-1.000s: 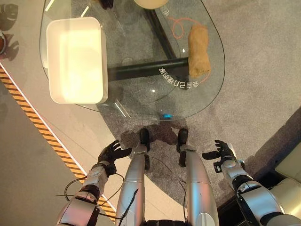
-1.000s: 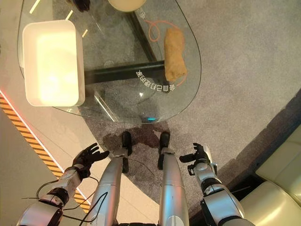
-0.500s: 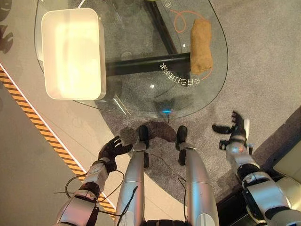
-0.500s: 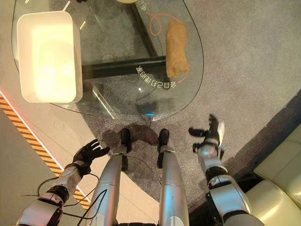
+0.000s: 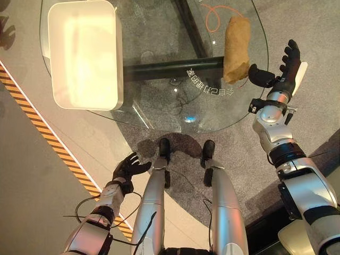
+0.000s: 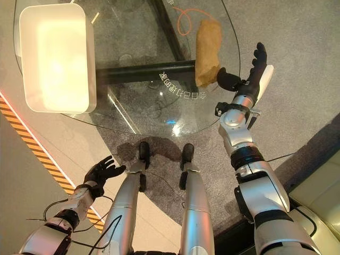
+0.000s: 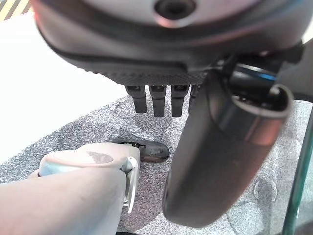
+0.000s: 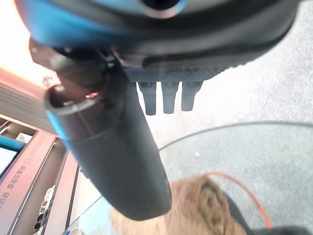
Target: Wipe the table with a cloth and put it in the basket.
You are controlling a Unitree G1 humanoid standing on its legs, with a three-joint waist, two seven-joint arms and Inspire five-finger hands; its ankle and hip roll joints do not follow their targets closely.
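A tan rolled cloth [image 5: 236, 49] lies on the right side of the round glass table [image 5: 159, 101]. At the table's left stands a white rectangular basket [image 5: 118, 58]. My right hand [image 5: 281, 74] is raised at the table's right edge, open, fingers straight. Its thumb reaches toward the near end of the cloth without holding it. In the right wrist view the cloth [image 8: 195, 205] lies just past the thumb [image 8: 112, 147]. Low beside my left leg, my left hand [image 5: 126, 169] hangs open and holds nothing.
An orange cord loop [image 5: 215, 13] lies on the glass behind the cloth. A dark table frame bar [image 5: 170, 68] runs under the glass. Yellow-black hazard tape [image 5: 42, 133] crosses the floor at left. A cream sofa [image 6: 319, 207] stands at lower right.
My right hand has risen from beside my leg to the table's right edge, close to the cloth. The left hand has stayed put. The camera has shifted slightly.
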